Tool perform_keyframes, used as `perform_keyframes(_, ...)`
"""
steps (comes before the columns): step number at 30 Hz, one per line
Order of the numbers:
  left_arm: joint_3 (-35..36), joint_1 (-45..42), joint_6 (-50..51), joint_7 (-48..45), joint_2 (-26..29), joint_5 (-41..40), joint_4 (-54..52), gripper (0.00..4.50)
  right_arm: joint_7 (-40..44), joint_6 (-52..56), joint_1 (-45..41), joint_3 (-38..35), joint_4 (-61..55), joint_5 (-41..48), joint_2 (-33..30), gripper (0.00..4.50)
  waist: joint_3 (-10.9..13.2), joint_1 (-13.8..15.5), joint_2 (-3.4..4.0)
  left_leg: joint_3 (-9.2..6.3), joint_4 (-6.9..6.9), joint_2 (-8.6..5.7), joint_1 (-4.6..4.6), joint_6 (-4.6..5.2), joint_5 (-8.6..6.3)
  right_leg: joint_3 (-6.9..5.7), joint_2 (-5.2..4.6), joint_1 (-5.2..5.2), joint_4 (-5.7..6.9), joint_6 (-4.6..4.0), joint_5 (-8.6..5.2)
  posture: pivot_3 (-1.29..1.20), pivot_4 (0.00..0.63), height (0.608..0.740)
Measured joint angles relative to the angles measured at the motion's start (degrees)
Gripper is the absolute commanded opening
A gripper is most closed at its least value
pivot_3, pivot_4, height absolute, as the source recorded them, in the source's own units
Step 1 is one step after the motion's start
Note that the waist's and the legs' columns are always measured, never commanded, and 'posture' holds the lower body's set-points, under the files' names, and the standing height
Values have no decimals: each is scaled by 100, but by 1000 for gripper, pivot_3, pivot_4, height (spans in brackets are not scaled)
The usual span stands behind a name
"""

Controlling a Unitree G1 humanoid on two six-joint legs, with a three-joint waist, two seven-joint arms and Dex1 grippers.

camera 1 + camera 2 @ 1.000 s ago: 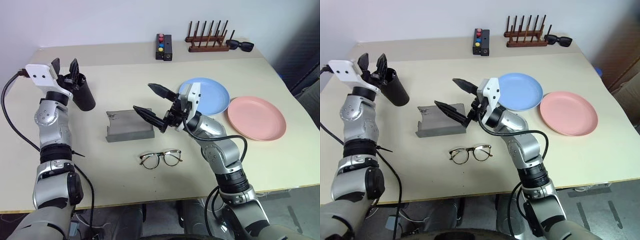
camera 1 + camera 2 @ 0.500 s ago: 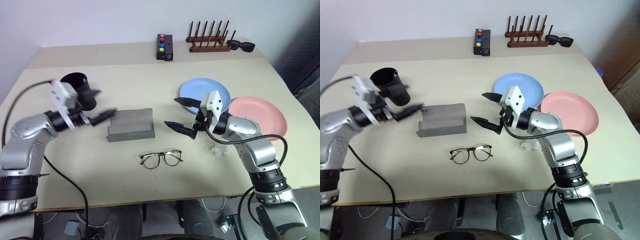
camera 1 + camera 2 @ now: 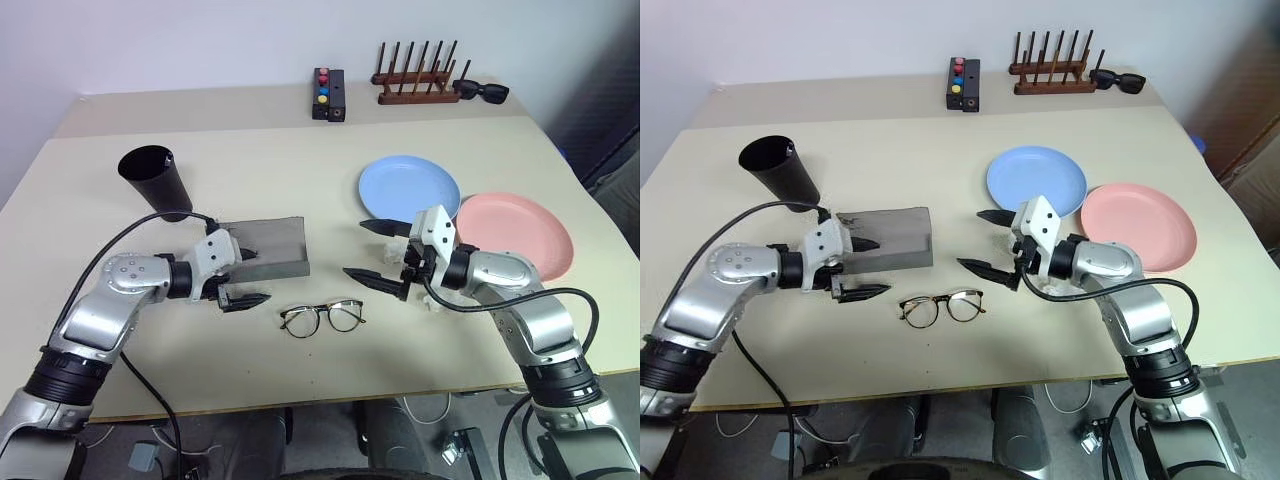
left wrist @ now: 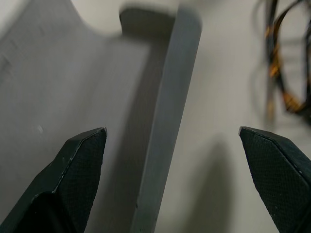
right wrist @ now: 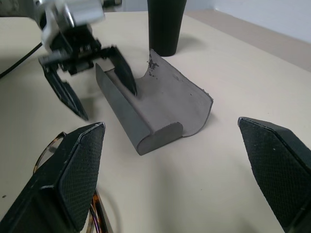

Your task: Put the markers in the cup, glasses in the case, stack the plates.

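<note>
Matt grey case (image 3: 262, 250), smooth plastic-looking blue plate (image 3: 410, 187) and pink plate (image 3: 515, 235), matt black cup (image 3: 155, 181), wooden rack (image 3: 418, 82), matt beige counter (image 3: 300, 150).

Grey case (image 3: 262, 250) lies open behind the glasses (image 3: 322, 318).

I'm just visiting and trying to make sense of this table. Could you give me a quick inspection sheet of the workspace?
Surface: beige table.
Job's things: black cup upright; grey case open; glasses lying before it; blue plate and pink plate side by side, unstacked.
Clutter: button box, wooden rack, sunglasses at far edge.
Claws: left claw open at case; right claw open, empty.
Cables: black cable on left arm.
Surroundings: pale wall.
</note>
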Motion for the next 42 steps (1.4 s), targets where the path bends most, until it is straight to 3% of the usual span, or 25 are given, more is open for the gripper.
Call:
perform_keyframes(1,-32,-23,-40,-12,-4,64,48,3659,-16,11,5,-1,-12,0,1,4500,0,2,0,0,0,0,0,0,0,0,0,0,0,0,0,0,150,734)
perform_keyframes(7,-21,-180,-246,-60,-54,240,285,909,-73,20,18,-1,-46,-1,9,4500,-1,19,1,0,1,0,0,0,0,0,-1,0,0,5,2,0,150,734)
perform_keyframes(14,78,95,-216,-326,-43,126,63,909,-79,20,17,0,-48,-5,10,4500,0,15,1,0,0,0,0,0,0,0,-2,0,0,5,2,0,150,734)
perform_keyframes(23,331,652,1236,-208,91,-550,-1487,909,-79,19,9,4,-46,-45,15,4500,0,10,1,-1,0,1,-1,0,0,0,-2,0,-1,0,-2,0,150,734)
perform_keyframes(30,331,735,1540,-18,90,-586,-1636,909,-77,18,8,10,-46,-68,76,4500,0,15,1,0,1,0,-1,0,0,0,-2,0,-1,-1,-2,0,150,734)
perform_keyframes(33,331,734,1529,-11,90,-585,-1642,1672,-72,18,8,10,-46,-109,77,4500,0,15,1,0,1,0,-1,0,0,0,-2,0,-1,-1,-2,0,150,734)
perform_keyframes(37,393,736,1422,-39,88,-632,-1624,3622,-65,18,8,10,-46,-116,79,4500,0,15,1,0,1,0,-1,0,0,0,-2,0,-1,-1,-2,0,150,734)
perform_keyframes(42,751,731,1318,-142,75,-931,-1554,3622,-30,-7,9,10,-39,-133,79,4500,0,14,1,0,1,1,0,1,0,0,-2,0,-1,-2,-2,0,150,734)
